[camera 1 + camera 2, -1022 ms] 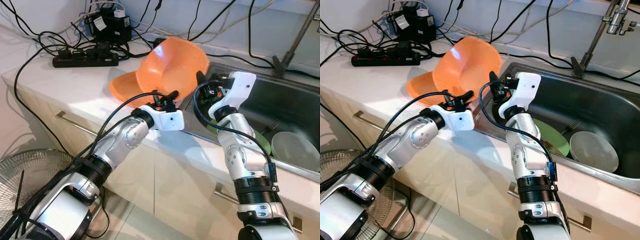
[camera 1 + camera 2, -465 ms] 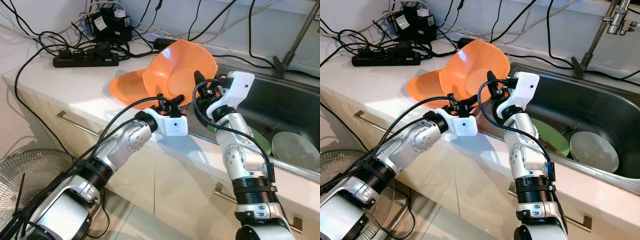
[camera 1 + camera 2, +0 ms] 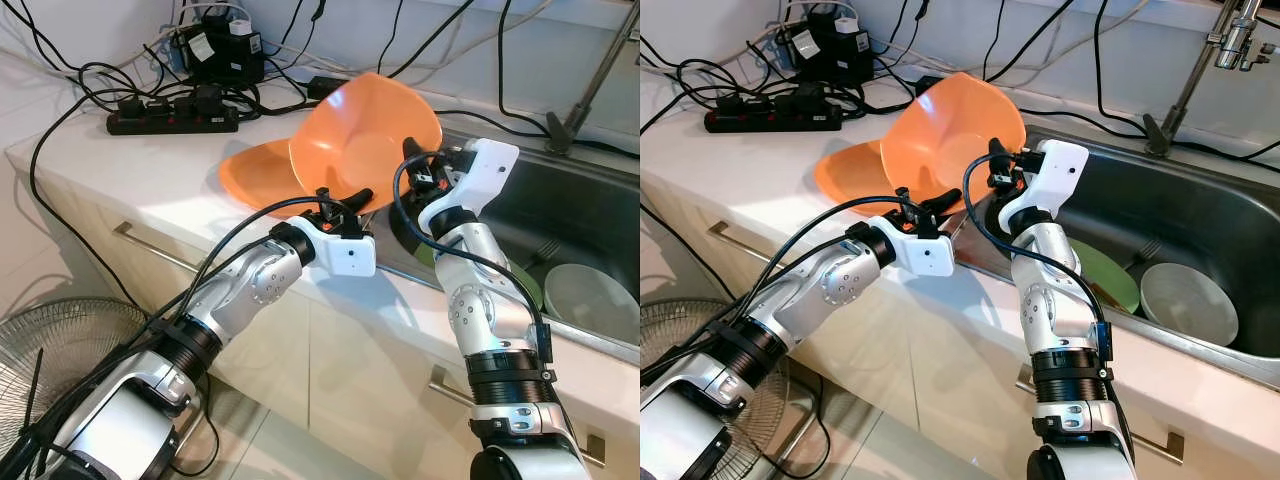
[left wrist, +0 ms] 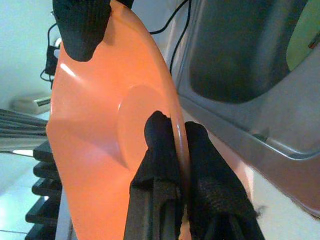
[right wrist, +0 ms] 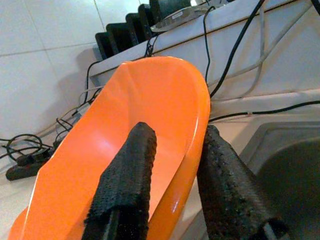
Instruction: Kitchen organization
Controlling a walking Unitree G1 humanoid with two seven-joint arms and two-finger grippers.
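Observation:
An orange bowl (image 3: 350, 130) stands tilted on its edge at the sink's left rim, leaning over a second orange dish (image 3: 255, 175) that lies flat on the white counter. My left gripper (image 3: 345, 200) is shut on the bowl's lower rim; in the left wrist view both fingers (image 4: 160, 145) pinch that rim. My right gripper (image 3: 995, 155) stands open around the bowl's right rim on the sink side. In the right wrist view one finger (image 5: 127, 175) lies inside the bowl (image 5: 150, 100) and the other sits behind the rim.
The steel sink (image 3: 570, 195) to the right holds a green plate (image 3: 527, 283) and a white bowl (image 3: 590, 300). A black power strip (image 3: 170, 120) and tangled cables crowd the counter's back left. A faucet (image 3: 1200, 70) rises behind the sink. A fan (image 3: 60, 340) stands on the floor.
The orange bowl has swung upright and shifted toward the sink, held by my left gripper only. My left gripper has moved right along the counter edge under the bowl's lower rim.

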